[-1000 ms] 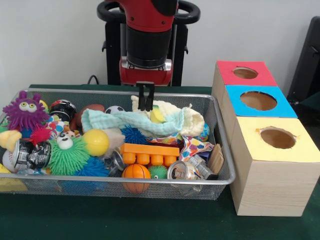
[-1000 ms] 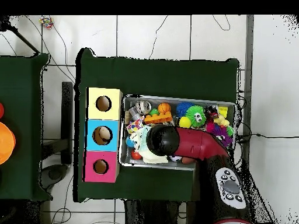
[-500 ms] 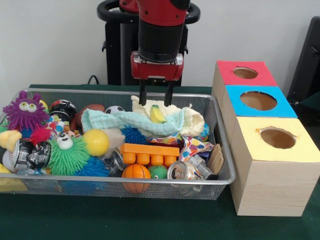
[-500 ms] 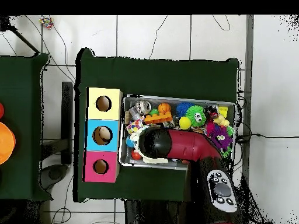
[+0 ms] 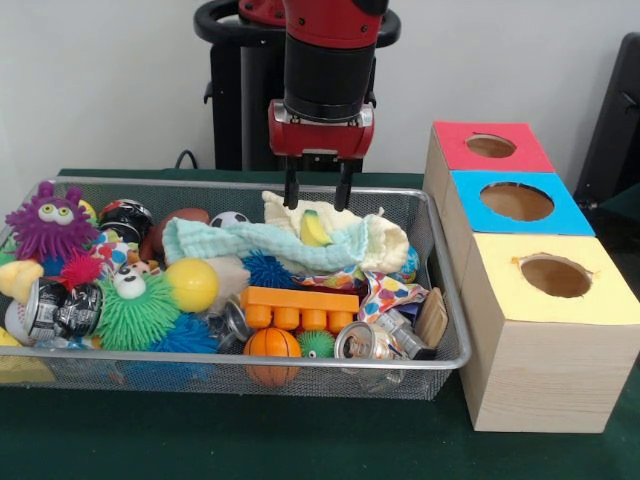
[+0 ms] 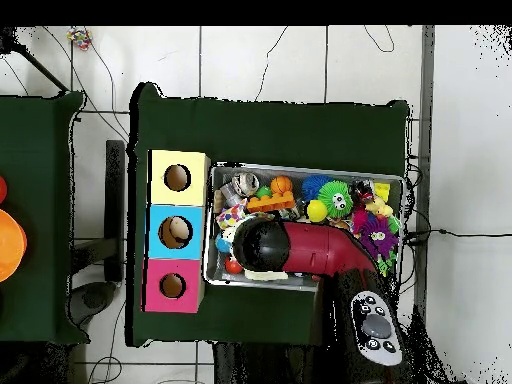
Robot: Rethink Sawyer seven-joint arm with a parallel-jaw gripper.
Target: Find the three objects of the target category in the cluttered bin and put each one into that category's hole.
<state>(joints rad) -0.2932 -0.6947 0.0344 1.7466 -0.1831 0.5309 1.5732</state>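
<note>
- While spread apart and empty, the end effector (image 5: 319, 197) is held just above the pale cloths (image 5: 300, 240) in the wire bin (image 5: 445, 300).
- Three holed boxes (image 5: 517, 200) are counted beside it.

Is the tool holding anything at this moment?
No: the tool hangs open and empty above the pale cloths at the back of the wire bin.

gripper (image 5: 319, 196) shifted toward the boxes, fingers (image 5: 292, 190) spread apart, no longer pressed together

Even, bright indoor light, soft shadows, faint glare on the cans (image 5: 372, 341).
</note>
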